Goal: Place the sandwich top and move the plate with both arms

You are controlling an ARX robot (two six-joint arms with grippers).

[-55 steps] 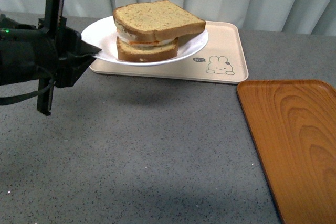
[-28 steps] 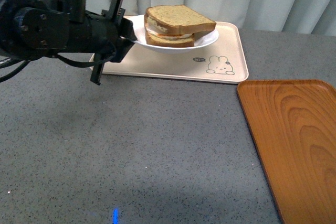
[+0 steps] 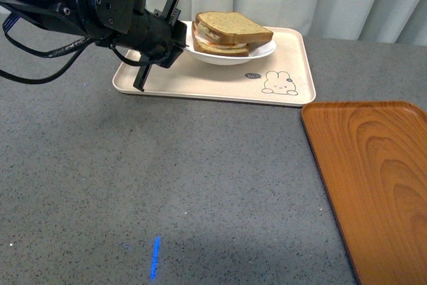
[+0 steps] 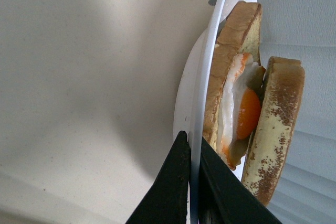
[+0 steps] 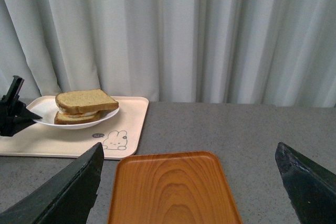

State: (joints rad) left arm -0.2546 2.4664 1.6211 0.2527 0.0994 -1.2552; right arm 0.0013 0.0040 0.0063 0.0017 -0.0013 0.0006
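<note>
Bare grey tabletop [image 3: 200, 178] ahead, bounded by rabbit-print tray [image 3: 200, 83] behind and wooden tray [image 3: 373, 178] at right.

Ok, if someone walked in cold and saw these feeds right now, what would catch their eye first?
Probably the left gripper pinching the rim of the white plate and holding it above the beige rabbit-print tray at the far side of the table. On the plate sits the sandwich, its top slice skewed over the fried egg. After that, the orange wood-grain tray lying near right, and the right gripper wide open, away from the plate.
</note>
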